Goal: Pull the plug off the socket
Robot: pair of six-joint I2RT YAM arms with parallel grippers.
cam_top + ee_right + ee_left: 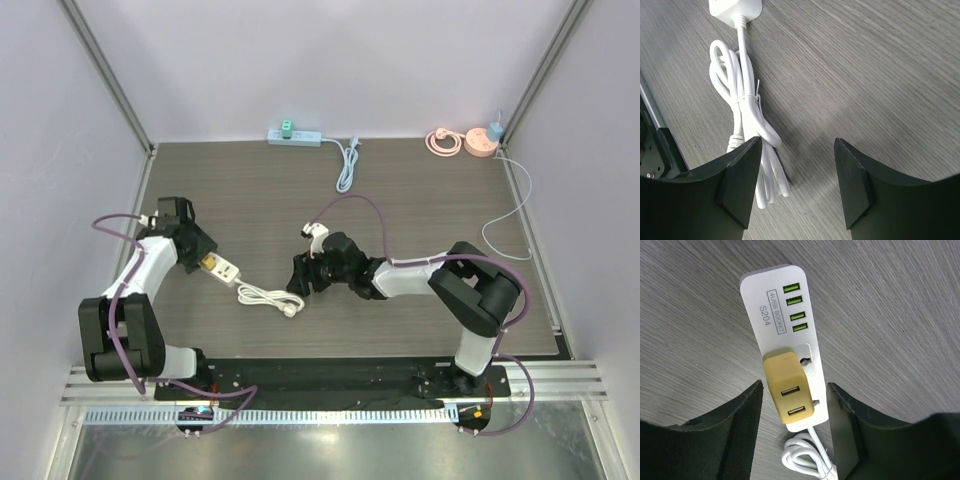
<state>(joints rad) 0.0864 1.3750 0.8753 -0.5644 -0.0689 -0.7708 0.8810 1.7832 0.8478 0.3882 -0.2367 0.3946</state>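
A boxy matte-yellow USB charger plug [788, 392] sits in the glossy white four-USB socket strip [772, 300] on the grey wood-grain table [900, 315], closely flanked by the black left gripper [795, 405], whose grip I cannot tell; the right gripper [797, 150] gapes beside the bundled white cable [742, 85].

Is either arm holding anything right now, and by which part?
The right fingers hold nothing, open beside the cable bundle. The left fingers straddle the power strip at its cable end, flanking the yellow plug; a grip cannot be told.
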